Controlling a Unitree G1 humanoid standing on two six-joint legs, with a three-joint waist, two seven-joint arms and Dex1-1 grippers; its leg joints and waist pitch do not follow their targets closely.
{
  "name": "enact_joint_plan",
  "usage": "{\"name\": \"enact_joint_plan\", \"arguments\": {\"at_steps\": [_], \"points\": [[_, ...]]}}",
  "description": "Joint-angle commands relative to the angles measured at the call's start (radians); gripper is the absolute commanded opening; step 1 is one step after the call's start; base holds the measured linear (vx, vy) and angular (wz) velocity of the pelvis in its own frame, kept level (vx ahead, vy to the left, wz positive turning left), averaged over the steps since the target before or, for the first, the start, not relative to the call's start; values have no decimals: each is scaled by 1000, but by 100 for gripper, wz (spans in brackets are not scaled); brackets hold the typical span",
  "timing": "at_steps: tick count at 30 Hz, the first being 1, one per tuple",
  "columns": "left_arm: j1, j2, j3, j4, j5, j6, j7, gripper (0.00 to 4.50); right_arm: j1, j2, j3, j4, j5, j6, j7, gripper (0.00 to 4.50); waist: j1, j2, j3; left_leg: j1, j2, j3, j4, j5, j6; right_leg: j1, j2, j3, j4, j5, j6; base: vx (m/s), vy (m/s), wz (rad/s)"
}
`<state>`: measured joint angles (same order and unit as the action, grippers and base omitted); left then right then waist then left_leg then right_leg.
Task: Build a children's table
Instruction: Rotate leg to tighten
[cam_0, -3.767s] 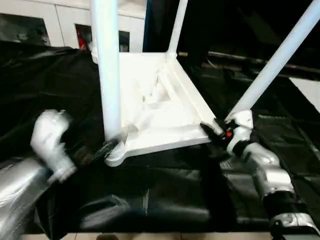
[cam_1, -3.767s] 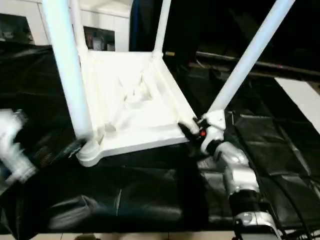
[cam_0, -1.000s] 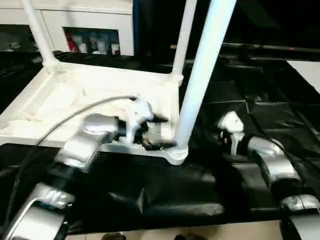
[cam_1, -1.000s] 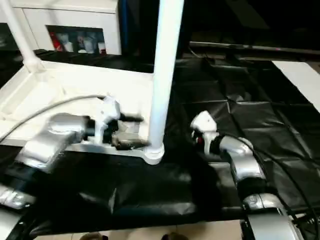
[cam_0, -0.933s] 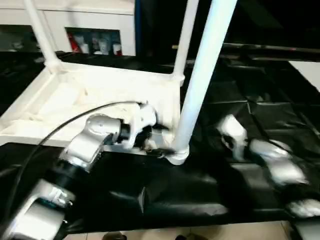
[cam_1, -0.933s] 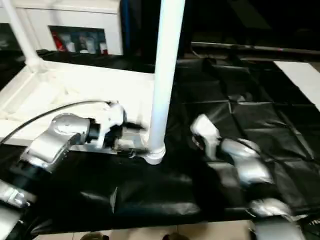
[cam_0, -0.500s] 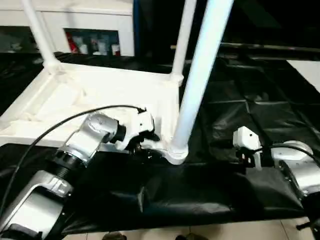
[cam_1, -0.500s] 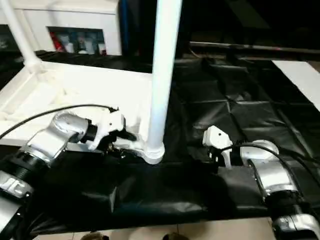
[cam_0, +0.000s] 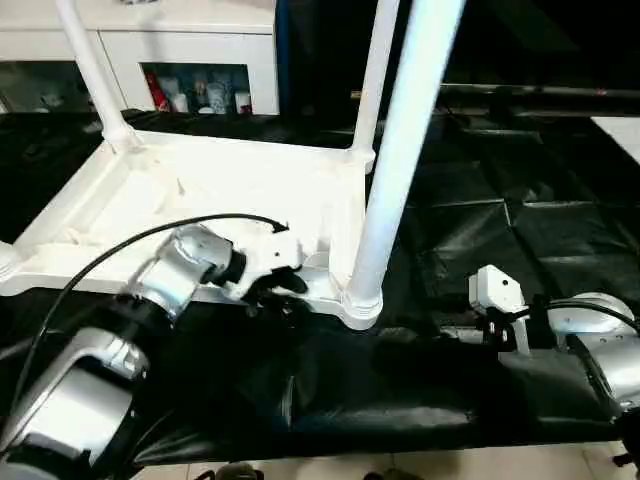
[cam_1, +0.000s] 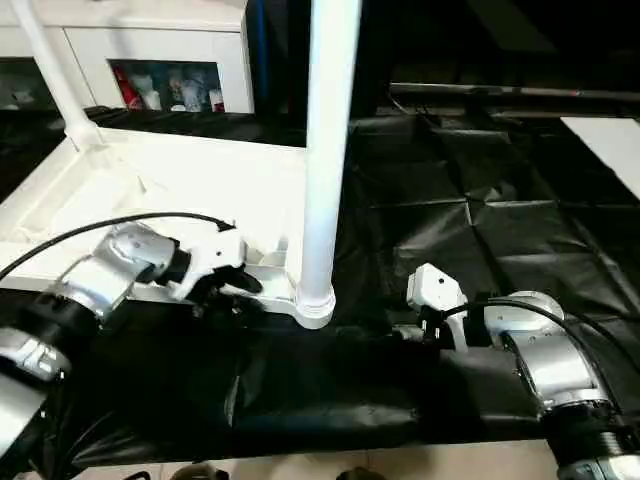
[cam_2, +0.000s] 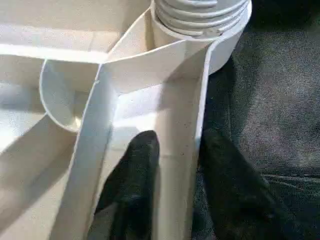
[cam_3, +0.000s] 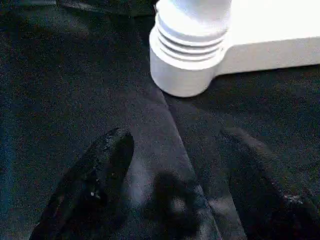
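Note:
The white children's table lies upside down on black cloth, its ribbed underside (cam_0: 200, 190) facing up. Three tube legs stand in corner sockets: the near right leg (cam_0: 400, 170), the far right leg (cam_0: 375, 70) and the far left leg (cam_0: 90, 70). My left gripper (cam_0: 275, 290) is shut on the top's near rim (cam_2: 175, 100), just left of the near right socket (cam_0: 360, 305), with one finger (cam_2: 137, 165) inside the wall and one outside. My right gripper (cam_1: 405, 330) hovers open over the cloth, right of that socket (cam_3: 192, 55), holding nothing.
A white cabinet with glass doors (cam_0: 190, 60) stands behind the table. Black cloth (cam_0: 500, 220) covers the whole work surface, wrinkled at the front. A pale floor patch (cam_0: 622, 125) shows at the far right. A black cable (cam_0: 150, 235) arcs over my left forearm.
My left gripper has moved onto the rim beside the near right socket and closed there. The right arm has pulled back from the table and sunk a little.

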<state>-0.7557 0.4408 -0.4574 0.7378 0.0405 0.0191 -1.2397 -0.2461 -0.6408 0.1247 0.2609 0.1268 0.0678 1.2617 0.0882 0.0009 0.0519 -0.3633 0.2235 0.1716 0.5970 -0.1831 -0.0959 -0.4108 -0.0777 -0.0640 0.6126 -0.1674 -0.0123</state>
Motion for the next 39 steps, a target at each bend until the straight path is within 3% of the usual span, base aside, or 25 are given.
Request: {"name": "enact_joint_plan", "arguments": {"at_steps": [1, 10, 11, 12, 13, 14, 15, 16, 17, 18, 19, 20, 21, 23, 26, 28, 30, 31, 33, 34, 35, 37, 38, 39], "points": [[-14, -4, 2, 13, 15, -16, 2, 116, 5, -6, -5, -25, 13, 13, -4, 304, 1, -3, -67, 8, 1, 7, -66, -237, 47, 59, -46, 34, -82, -266, -205, 0, 0, 0], [-16, -10, 17, 69, 33, -50, 11, 59, 10, -6, -1, -52, 22, 34, -12, 304, 3, -6, -65, 6, 2, 6, -68, -242, 50, 58, -49, 33, -84, -288, -196, 0, 0, 0], [1, -11, 48, 40, -6, -14, -1, 52, 6, 10, -4, -45, 30, 40, -20, 304, 3, 1, -65, 6, 1, 5, -69, -247, 46, 59, -50, 32, -84, -302, -192, 0, 0, 0], [2, -11, 49, 39, -7, -12, -2, 40, 5, 10, -4, -45, 30, 40, -21, 304, 1, -3, -65, 4, 1, 5, -69, -246, 44, 59, -50, 32, -85, -301, -192, 0, 0, 0], [24, -7, 73, 3, -36, 27, -11, 29, 0, 32, -7, -33, 45, 62, -28, 304, 1, 4, -66, 5, 3, 3, -72, -252, 40, 60, -51, 31, -84, -298, -196, 0, 0, 0], [40, -1, 83, -25, -46, 56, -9, 20, -7, 46, -10, -24, 47, 72, -42, 304, -2, 2, -67, 2, 3, 1, -73, -249, 37, 62, -51, 31, -79, -281, -205, 0, 0, 0], [57, 6, 90, -55, -54, 86, -6, 14, -15, 62, -15, -16, 55, 93, -56, 332, -2, 8, -66, -2, 3, -1, -74, -246, 37, 62, -50, 30, -80, -279, -205, 0, 0, 0], [64, 8, 93, -67, -57, 99, -3, 14, -18, 68, -16, -15, 58, 98, -60, 332, -5, 5, -67, -2, 3, 1, -73, -242, 35, 64, -49, 30, -77, -266, -207, 0, 0, 0], [97, 14, 104, -120, -68, 155, 15, 10, -26, 93, -20, -11, 71, 109, -75, 339, -7, 11, -71, 1, 4, 0, -73, -231, 33, 64, -50, 31, -73, -228, -221, 0, 0, 0], [112, 14, 111, -140, -73, 174, 23, 6, -30, 102, -19, -13, 74, 114, -82, 344, -12, 10, -70, -1, 2, 0, -71, -216, 38, 64, -47, 30, -70, -192, -234, 0, 0, 0], [128, 13, 117, -158, -79, 192, 33, 6, -33, 111, -16, -14, 72, 114, -91, 344, -11, 45, -71, 5, 3, -1, -69, -222, 33, 59, -48, 32, -66, -177, -245, 0, 0, 0], [153, 6, 126, -177, -80, 213, 57, 1, -35, 117, -11, -10, 58, 96, -116, 373, -24, 24, -73, 0, 1, 2, -67, -208, 41, 65, -44, 31, -66, -119, -261, 0, 0, 0], [166, -3, 129, -182, -79, 222, 76, 0, -38, 123, -14, -3, 49, 84, -139, 381, -25, 21, -72, -2, -3, 3, -66, -201, 46, 65, -39, 30, -66, -116, -262, 0, 0, 0], [183, -21, 136, -179, -72, 224, 114, 0, -44, 142, -27, 10, 32, 52, -194, 391, -28, 29, -69, -2, -8, 7, -63, -198, 62, 64, -44, 31, -78, -219, -230, 0, 0, 0], [221, -34, 127, -216, -51, 224, 138, 0, -53, 178, -37, 29, 6, 33, -272, 409, -36, 24, -67, -3, -9, 7, -65, -215, 51, 60, -46, 30, -88, -322, -190, 0, 0, 0], [230, -43, 129, -226, -47, 228, 154, 0, -57, 187, -37, 32, 5, 33, -285, 409, -43, 29, -64, 3, -7, 6, -67, -241, 51, 53, -42, 30, -95, -390, -161, 0, 0, 0], [240, -62, 145, -256, -66, 232, 171, 0, -70, 196, -42, 33, 10, 29, -304, 409, -45, 29, -65, 2, -8, 4, -69, -248, 52, 54, -43, 30, -95, -398, -154, 0, 0, 0], [241, -73, 154, -265, -78, 232, 176, 0, -78, 198, -48, 38, 16, 25, -310, 409, -47, 20, -65, 0, -8, 5, -69, -245, 54, 54, -42, 30, -95, -396, -152, 0, 0, 0], [240, -83, 161, -268, -89, 212, 176, 0, -91, 201, -53, 52, 18, 8, -324, 409, -47, 25, -66, 3, -9, 5, -68, -243, 59, 50, -42, 30, -96, -395, -154, 0, 0, 0], [241, -88, 164, -275, -92, 214, 183, 0, -97, 203, -55, 62, 12, -6, -335, 409, -46, 19, -67, 4, -8, 7, -67, -238, 63, 49, -42, 31, -96, -384, -158, 0, 0, 0], [248, -90, 168, -288, -100, 214, 181, 0, -105, 205, -54, 72, 9, -16, -338, 409, -47, 3, -68, 0, -7, 8, -66, -230, 67, 50, -44, 31, -93, -372, -163, 0, 0, 0], [258, -94, 173, -305, -107, 220, 182, 0, -117, 204, -51, 86, 6, -28, -331, 409, -41, 11, -68, 0, -6, 7, -67, -211, 74, 48, -46, 32, -89, -356, -164, 0, 0, 0], [264, -91, 171, -308, -104, 214, 177, 0, -122, 203, -47, 93, 6, -32, -323, 409, -40, -10, -70, -3, -3, 7, -67, -195, 82, 50, -48, 33, -84, -335, -166, 0, 0, 0], [264, -91, 171, -308, -104, 214, 177, 0, -122, 203, -47, 93, 6, -32, -323, 409, -38, -1, -68, -2, -3, 7, -68, -193, 82, 48, -48, 33, -84, -328, -167, 0, 0, 0]]}}
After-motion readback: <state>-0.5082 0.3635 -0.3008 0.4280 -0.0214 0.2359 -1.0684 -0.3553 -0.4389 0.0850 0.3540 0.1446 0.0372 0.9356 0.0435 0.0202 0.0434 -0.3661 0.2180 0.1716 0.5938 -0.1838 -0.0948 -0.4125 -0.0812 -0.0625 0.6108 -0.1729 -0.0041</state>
